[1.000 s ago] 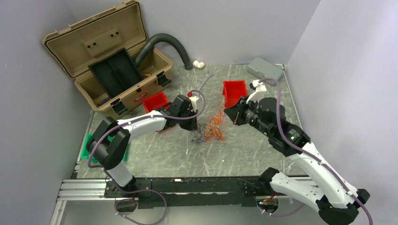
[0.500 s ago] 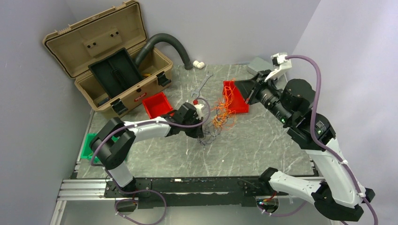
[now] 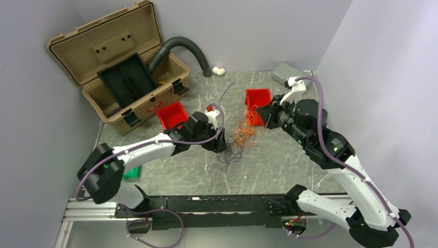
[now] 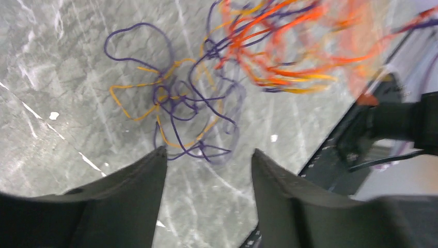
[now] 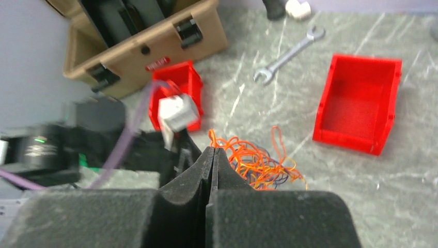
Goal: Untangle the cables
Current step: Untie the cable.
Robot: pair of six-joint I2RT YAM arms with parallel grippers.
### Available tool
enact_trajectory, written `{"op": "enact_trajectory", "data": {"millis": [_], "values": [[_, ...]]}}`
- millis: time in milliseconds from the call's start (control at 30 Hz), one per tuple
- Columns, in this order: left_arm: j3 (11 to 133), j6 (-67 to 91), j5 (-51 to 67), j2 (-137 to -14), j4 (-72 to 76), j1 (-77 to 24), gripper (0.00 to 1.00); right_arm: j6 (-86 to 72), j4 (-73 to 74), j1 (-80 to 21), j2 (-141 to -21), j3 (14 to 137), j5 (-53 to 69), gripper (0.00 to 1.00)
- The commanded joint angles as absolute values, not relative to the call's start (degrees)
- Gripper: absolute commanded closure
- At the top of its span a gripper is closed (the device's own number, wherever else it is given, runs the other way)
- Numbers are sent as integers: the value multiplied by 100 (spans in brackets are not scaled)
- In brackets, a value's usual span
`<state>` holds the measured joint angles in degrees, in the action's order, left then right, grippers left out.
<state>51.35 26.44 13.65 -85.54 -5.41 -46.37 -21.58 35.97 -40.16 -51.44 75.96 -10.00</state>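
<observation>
Before the spread left hand (image 4: 209,155) lie cables (image 4: 199,103) — tangled.

At my far left an open tan toolbox (image 3: 165,95) stands on the grey marbled table (image 3: 279,160). It has a black tray (image 3: 126,77) inside it, and a grey corrugated hose (image 3: 181,44) curves behind it to a white fitting (image 3: 219,71). I see one red bin (image 3: 172,114) just before the toolbox and another (image 3: 257,98) farther right, with a wrench (image 3: 225,92) lying between them. A grey box (image 3: 285,74) sits at the far right corner. Something green (image 3: 133,172), perhaps a mat, lies near left, half hidden.
</observation>
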Motion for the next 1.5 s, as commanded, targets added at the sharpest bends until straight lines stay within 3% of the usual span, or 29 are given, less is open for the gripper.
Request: {"op": "enact_trajectory", "data": {"millis": [0,100,233,533,800,967,1167,1467], "values": [[5037,2507,1512,-7898,-675,-4633,27,-2454,3438,-4008,-4868,6955,-930,100],[5070,2380,1491,-7566,-859,-4626,20,-2531,3375,-4011,-4758,6552,-734,100],[5248,2050,1410,-7179,-1214,-4604,18,-2461,3288,-4010,-4716,6206,-404,100],[5682,1473,1783,-6517,-1537,-4337,21,-2118,3027,-4009,-5010,5715,580,100],[5512,1318,2568,-6182,-848,-4331,22,-1940,2473,-4019,-5360,5473,1948,100],[5387,1258,2701,-5969,-526,-4317,22,-1866,2466,-4025,-5572,5465,2175,100],[5621,1215,2696,-6237,-589,-4303,33,-1831,2387,-4026,-5653,5429,2321,100],[5994,1113,3299,-6860,-618,-4307,41,-1819,2361,-4025,-5554,5467,2245,100]]}}
